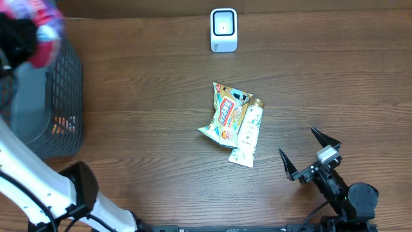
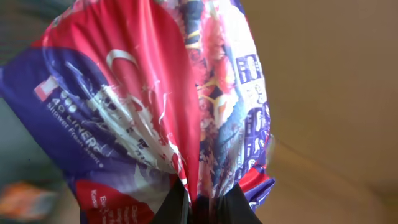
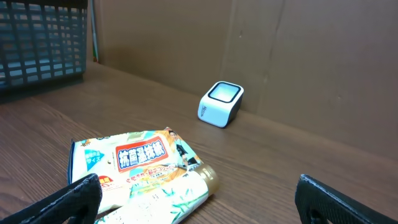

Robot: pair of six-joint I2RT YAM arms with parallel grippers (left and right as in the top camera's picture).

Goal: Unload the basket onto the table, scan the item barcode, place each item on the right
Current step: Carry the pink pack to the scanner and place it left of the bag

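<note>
Overhead, the left gripper (image 1: 19,35) hangs blurred at the far left of the table (image 1: 148,64), above the basket (image 1: 67,84), clamped on a red-and-purple packet (image 1: 46,26). The left wrist view shows its film bunched between the dark fingers (image 2: 171,208). The right gripper (image 1: 297,140) sits front right, spread wide and empty. A white scanner (image 1: 223,29) stands at the far edge, well apart from the packet. A bag (image 1: 225,113) and a tube (image 1: 248,135) lie touching mid-table.

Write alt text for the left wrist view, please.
The left claw, shut, pinches a glossy printed plastic bag in red, blue and purple at the bottom of the frame. The bag fills most of the view. Everything behind it is blurred brown and grey.
</note>
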